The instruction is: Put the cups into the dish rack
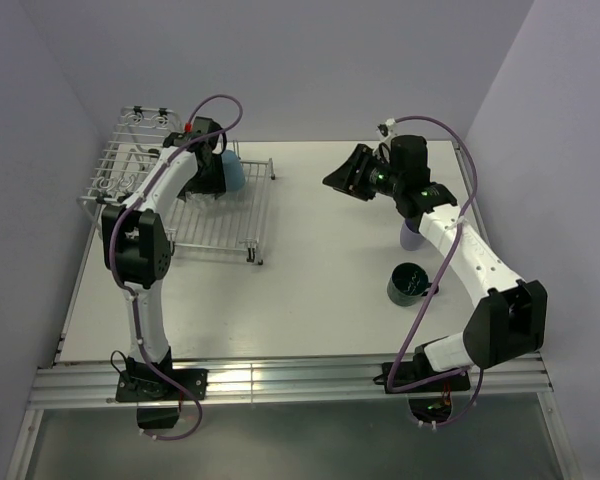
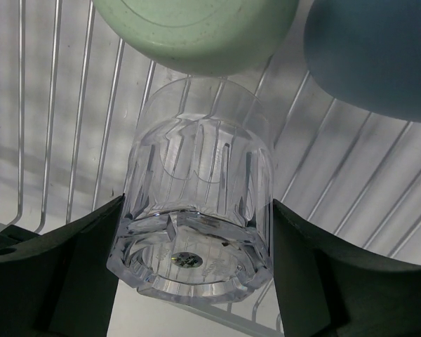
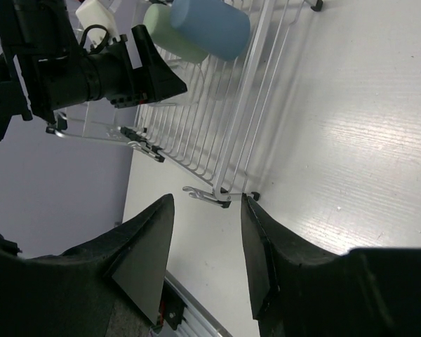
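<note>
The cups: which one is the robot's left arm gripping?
The clear glass, clamped in the left end effector over the dish rack. It is see-through; the pale green cup and light blue cup beyond are opaque and untouched.

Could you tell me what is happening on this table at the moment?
The left tool holds the glass at the rack, next to a pale green cup and a blue cup already on it. The right tool is open and empty, raised above the table. A lavender cup and a dark green mug stand on the table by the right arm.
</note>
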